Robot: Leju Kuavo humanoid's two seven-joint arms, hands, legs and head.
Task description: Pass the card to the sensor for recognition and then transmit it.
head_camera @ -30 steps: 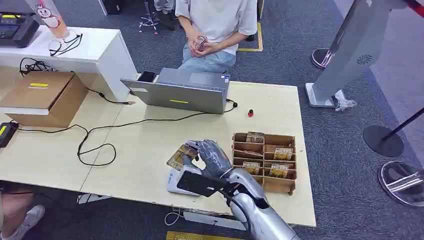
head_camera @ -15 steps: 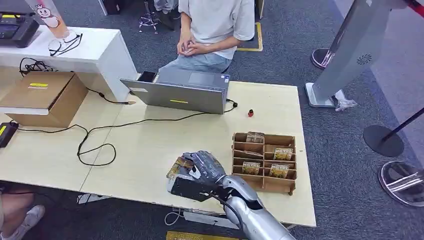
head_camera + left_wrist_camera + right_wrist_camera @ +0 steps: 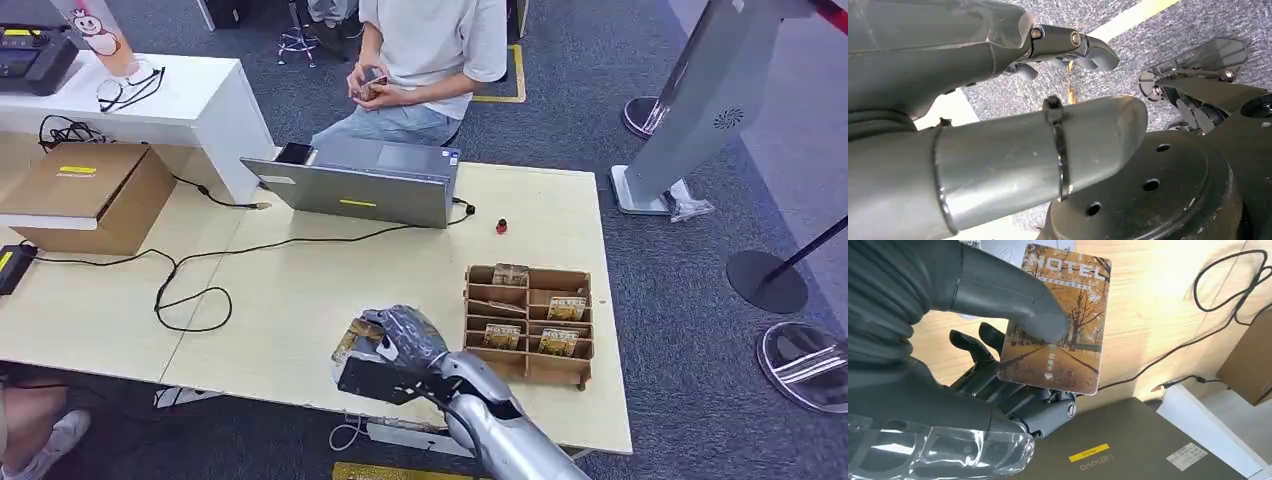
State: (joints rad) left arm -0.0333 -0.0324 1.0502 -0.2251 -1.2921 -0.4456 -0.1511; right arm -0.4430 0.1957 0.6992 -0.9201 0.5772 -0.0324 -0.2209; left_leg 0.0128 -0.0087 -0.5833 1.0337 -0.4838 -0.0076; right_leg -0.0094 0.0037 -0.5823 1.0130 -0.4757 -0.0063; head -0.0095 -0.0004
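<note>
My right hand (image 3: 408, 335) is at the near edge of the table and holds a hotel card (image 3: 358, 335) with an autumn-avenue picture. The card lies low over the white sensor (image 3: 336, 360), which my wrist mostly hides. In the right wrist view the card (image 3: 1060, 325) is pinched between the thumb (image 3: 1013, 300) and the dark fingers (image 3: 993, 375), its printed face toward the camera. A corner of the white sensor (image 3: 1010, 247) peeks out beyond it. My left hand (image 3: 1068, 45) hangs over the carpet, fingers loosely bent, with nothing in it.
A wooden card rack (image 3: 528, 320) with several cards stands just right of my hand. A grey laptop (image 3: 365, 185) and a black cable (image 3: 190, 285) lie farther back. A seated person (image 3: 425, 50) behind the laptop holds a card. A cardboard box (image 3: 90, 195) sits at left.
My right hand has moved down and toward the near edge with the card, settling over the sensor. The person behind the laptop has moved their hands a little to the left.
</note>
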